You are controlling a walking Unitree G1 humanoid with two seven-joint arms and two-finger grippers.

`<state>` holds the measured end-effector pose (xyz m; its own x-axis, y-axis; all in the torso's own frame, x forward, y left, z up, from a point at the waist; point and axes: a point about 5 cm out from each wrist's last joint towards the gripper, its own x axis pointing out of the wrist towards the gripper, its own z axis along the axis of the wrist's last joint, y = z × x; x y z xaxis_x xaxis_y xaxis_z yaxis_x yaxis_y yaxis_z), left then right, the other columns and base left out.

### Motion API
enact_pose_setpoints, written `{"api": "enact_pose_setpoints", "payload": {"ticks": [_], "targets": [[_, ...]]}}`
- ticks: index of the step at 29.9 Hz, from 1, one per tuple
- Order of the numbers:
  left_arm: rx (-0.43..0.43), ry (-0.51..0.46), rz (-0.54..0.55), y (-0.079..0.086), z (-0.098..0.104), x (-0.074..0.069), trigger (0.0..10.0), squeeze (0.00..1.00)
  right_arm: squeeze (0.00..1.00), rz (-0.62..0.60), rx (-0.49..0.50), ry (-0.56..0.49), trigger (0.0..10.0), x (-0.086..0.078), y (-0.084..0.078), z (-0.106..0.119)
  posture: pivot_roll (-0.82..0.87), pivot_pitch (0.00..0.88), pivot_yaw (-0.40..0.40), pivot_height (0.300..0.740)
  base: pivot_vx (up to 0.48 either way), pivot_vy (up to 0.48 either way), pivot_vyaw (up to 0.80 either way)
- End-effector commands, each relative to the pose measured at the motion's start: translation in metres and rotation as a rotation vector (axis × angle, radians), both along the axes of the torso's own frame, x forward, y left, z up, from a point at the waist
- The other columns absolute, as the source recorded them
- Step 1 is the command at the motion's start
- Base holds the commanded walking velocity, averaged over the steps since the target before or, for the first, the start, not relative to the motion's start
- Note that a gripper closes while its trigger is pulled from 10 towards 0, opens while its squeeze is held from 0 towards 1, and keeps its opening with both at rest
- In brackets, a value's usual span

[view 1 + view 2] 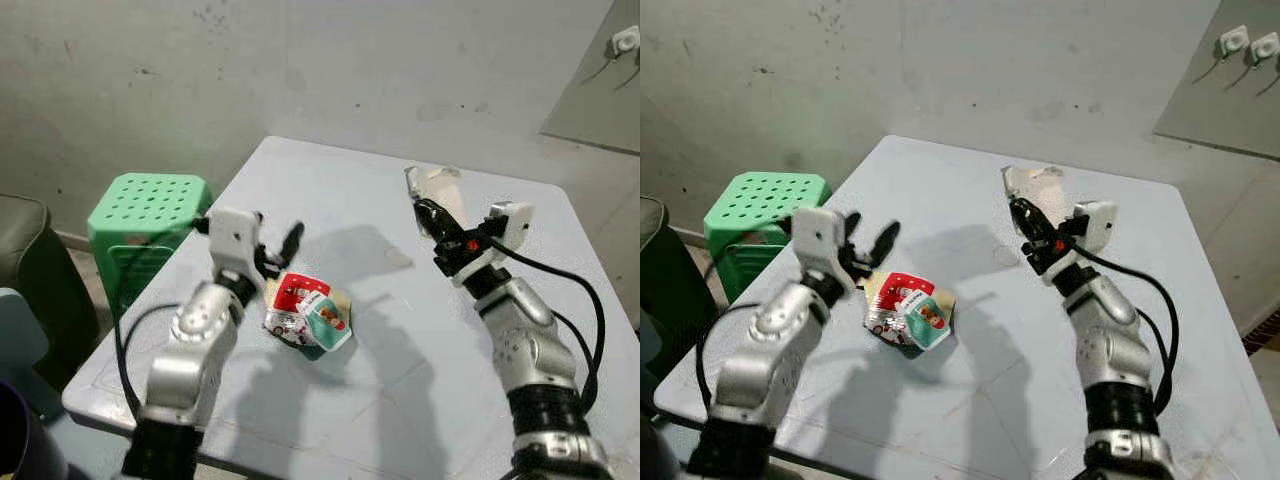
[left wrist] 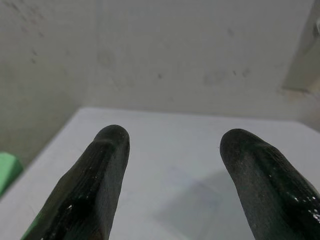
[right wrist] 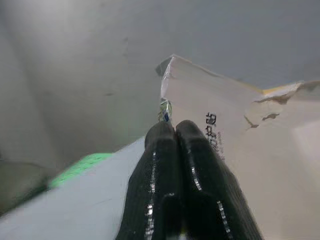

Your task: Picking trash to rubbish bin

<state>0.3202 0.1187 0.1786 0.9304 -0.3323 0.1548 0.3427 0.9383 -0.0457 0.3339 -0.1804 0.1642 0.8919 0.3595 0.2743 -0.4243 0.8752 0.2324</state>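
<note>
Grey table (image 1: pixel 420 330) bears snack wrappers (image 1: pixel 308 312) beside the spread left hand (image 1: pixel 277 250); right hand (image 1: pixel 420 205) pinches torn paper (image 1: pixel 436 183).

A pale grey table (image 1: pixel 330 400) stands against a stained wall (image 1: pixel 300 60), a green perforated stool (image 1: pixel 150 205) beside it.

Crumpled snack wrapper (image 1: pixel 308 315): red, white and teal print, lying flat on the pale counter (image 1: pixel 400 330), near its left edge. Torn white paper wrapper (image 3: pixel 240 130): black lettering, ragged edges, held upright off the counter, pinched in the right tool (image 1: pixel 422 208).
</note>
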Motion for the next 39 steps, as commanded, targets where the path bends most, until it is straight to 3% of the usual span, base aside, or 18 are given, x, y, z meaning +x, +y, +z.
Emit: {"api": "enact_pose_setpoints", "payload": {"ticks": [1, 6, 13, 20, 30, 39], "targets": [[-0.007, 0.006, 0.015, 0.003, -0.001, 0.003, 10.0, 0.0, 0.0, -0.059, -0.034, -0.028, 9.8, -0.003, -0.002, 0.006, 0.0, 0.0, -0.05, 0.74, 0.0, 0.0, 0.0], [-0.019, 0.023, 0.06, 0.011, -0.004, 0.007, 10.0, 0.0, 0.0, -0.32, -0.036, -0.003, 10.0, -0.02, -0.011, -0.001, -0.02, 0.0, -0.026, 0.74, 0.0, 0.0, 0.0], [-0.037, 0.042, 0.071, 0.005, -0.004, 0.015, 10.0, 0.0, 0.0, -0.494, -0.126, 0.038, 10.0, -0.032, -0.009, -0.009, -0.05, 0.0, -0.002, 0.74, 0.0, 0.0, 0.0], [-0.037, 0.05, 0.072, 0.007, -0.003, 0.023, 10.0, 0.0, 0.0, -0.526, -0.126, 0.042, 10.0, -0.042, 0.002, -0.012, -0.07, 0.0, 0.032, 0.74, 0.0, 0.0, 0.0], [-0.027, 0.048, 0.052, 0.009, 0.002, 0.034, 10.0, 0.0, 0.0, -0.588, -0.122, 0.028, 10.0, -0.045, -0.001, -0.011, -0.1, 0.0, 0.097, 0.74, 0.0, 0.0, 0.0], [-0.055, 0.075, 0.063, 0.007, 0.0, 0.036, 10.0, 0.0, 0.0, -0.586, -0.122, 0.047, 10.0, -0.048, 0.002, -0.016, -0.1, 0.0, 0.091, 0.74, 0.0, 0.0, 0.0]]}}
